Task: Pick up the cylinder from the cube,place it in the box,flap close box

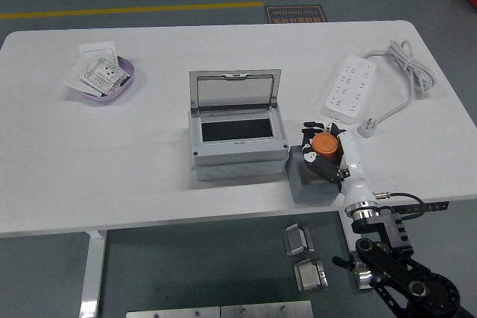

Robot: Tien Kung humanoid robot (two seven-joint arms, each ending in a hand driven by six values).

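Grasp on cylinder, lift pending.
Your right robot hand [326, 150] has its fingers curled around the orange cylinder [323, 143], which sits on top of the grey cube [309, 181] at the table's [149, 161] near edge, just right of the box [237, 136]. Box lid [235, 92] stands open and upright. Lift straight up to clear the cube, then carry left over the dark opening, keeping low enough to miss the lid. Left hand not in view.
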